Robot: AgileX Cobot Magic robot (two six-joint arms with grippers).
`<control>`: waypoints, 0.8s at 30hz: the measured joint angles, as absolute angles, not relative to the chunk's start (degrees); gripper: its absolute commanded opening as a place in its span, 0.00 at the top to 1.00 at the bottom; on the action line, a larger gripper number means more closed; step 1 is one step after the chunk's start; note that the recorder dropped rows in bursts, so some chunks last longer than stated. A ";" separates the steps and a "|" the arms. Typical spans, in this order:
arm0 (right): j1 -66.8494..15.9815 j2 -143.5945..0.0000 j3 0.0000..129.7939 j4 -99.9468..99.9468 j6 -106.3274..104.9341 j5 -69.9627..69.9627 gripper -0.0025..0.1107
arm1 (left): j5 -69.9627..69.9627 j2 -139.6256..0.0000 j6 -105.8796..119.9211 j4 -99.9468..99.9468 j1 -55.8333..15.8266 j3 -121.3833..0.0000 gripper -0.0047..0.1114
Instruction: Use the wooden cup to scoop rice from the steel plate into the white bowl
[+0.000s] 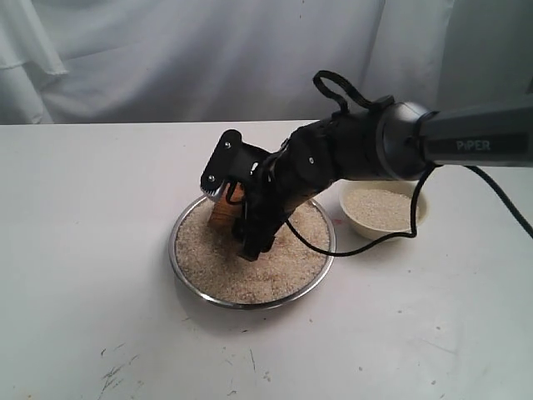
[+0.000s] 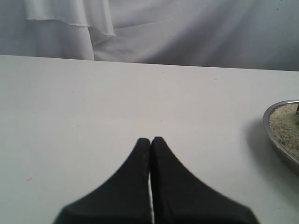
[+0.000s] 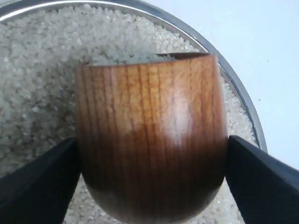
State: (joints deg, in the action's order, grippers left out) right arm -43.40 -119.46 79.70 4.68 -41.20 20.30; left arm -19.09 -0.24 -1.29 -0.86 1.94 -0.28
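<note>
Left tool (image 2: 150,140) is pinched closed over the desk (image 2: 70,116), well off the plate (image 1: 173,250). Right tool (image 3: 149,186) clamps the wooden cup (image 3: 149,135), mouth down in the rice (image 1: 250,279). White bowl (image 1: 379,234) sits to its right, just past the rim, so that arm's nearer.

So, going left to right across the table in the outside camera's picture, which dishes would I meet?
First the steel plate heaped with rice → then the white bowl. The wooden cup overlaps the plate, so it's left out.

Left gripper (image 2: 150,140) closed, right gripper (image 3: 150,142) around cup (image 3: 148,133)
</note>
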 measured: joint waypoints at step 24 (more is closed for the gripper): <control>-36.00 -117.12 70.87 54.41 -89.13 20.57 0.98 | -19.09 -0.24 -1.32 -0.86 1.94 -0.28 0.96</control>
State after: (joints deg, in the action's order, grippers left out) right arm -36.00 -117.12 70.87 54.41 -89.13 20.57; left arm -19.09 -0.24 -1.32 -0.86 1.94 -0.28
